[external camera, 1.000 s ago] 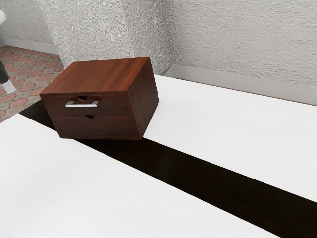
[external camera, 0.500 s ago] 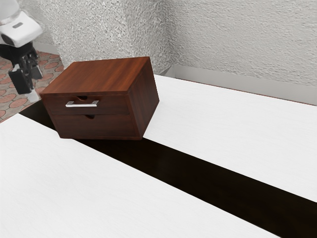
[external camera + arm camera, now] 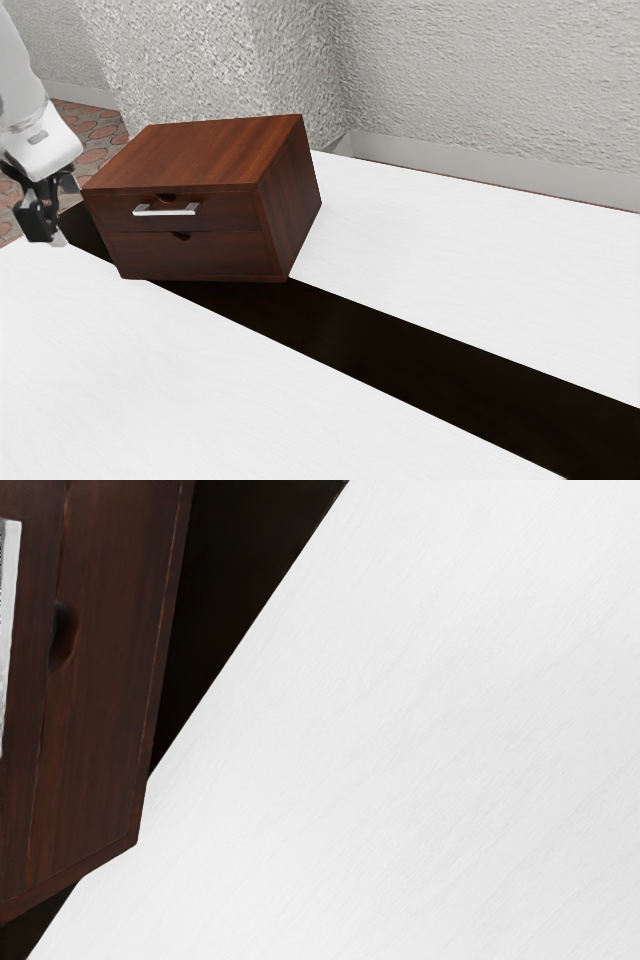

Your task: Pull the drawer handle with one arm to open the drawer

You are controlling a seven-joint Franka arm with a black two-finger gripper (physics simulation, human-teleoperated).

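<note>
A dark wooden cabinet (image 3: pixel 210 160) with two drawers stands on the table at the exterior view's left. The top drawer front (image 3: pixel 225 210) sits flush with the cabinet and carries a silver bar handle (image 3: pixel 165 210). The lower drawer has only a small finger notch (image 3: pixel 181 235). My gripper (image 3: pixel 42 228) hangs left of the cabinet, level with the handle and well apart from it, fingers open with nothing between them. In the wrist view the cabinet front (image 3: pixel 100 680) lies beside the hand, with the notch (image 3: pixel 60 640) and a sliver of the handle (image 3: pixel 8 630).
The white tabletop (image 3: pixel 450 250) is crossed by a dark strip (image 3: pixel 400 350) running from under the cabinet toward the lower right. A rough plaster wall (image 3: pixel 450 70) stands behind. Tiled floor (image 3: pixel 70 135) lies beyond the table's left edge.
My arm has come in from the upper left and dropped lower. The gripper is now beside the cabinet at handle height. The cabinet and drawers have not moved.
</note>
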